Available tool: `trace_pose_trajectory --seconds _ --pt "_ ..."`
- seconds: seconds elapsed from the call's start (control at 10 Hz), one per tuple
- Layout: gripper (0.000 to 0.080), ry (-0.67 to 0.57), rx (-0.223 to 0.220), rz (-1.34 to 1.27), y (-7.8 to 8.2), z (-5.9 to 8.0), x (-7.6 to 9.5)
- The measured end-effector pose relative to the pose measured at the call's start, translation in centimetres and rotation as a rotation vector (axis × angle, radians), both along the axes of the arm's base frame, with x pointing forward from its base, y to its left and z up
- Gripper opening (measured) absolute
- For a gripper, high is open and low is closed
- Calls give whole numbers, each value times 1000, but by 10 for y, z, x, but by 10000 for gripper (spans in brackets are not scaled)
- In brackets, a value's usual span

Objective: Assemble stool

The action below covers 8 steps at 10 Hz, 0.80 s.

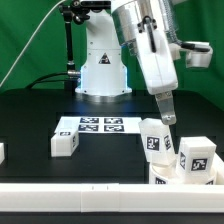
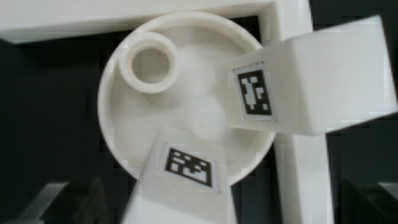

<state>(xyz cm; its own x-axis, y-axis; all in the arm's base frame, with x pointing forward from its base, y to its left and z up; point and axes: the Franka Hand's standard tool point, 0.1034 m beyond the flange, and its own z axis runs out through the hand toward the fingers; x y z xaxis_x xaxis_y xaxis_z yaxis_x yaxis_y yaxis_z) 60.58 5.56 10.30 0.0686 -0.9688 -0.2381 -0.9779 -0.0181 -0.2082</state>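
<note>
At the near end of the black table (image 1: 30, 115), toward the exterior view's right and close against the long white rail (image 1: 80, 196), we saw the round seat (image 2: 178, 110). A left leg (image 1: 153, 139) and a right leg (image 1: 196, 156) stood up from it. Above them hung the gripper (image 1: 168, 120). In the wrist view its fingers (image 2: 54, 198) showed as blurred grey shapes set apart, clamping nothing. A third leg (image 1: 65, 143) lay well off to the exterior view's left, just beside the marker board (image 1: 100, 125).
</note>
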Motion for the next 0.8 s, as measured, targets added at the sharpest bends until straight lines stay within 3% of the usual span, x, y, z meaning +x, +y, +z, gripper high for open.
trace_pose_trajectory --seconds 0.3,0.8 --pt "649 -31 -81 383 8 8 6" --pt "649 -112 -149 744 8 10 10"
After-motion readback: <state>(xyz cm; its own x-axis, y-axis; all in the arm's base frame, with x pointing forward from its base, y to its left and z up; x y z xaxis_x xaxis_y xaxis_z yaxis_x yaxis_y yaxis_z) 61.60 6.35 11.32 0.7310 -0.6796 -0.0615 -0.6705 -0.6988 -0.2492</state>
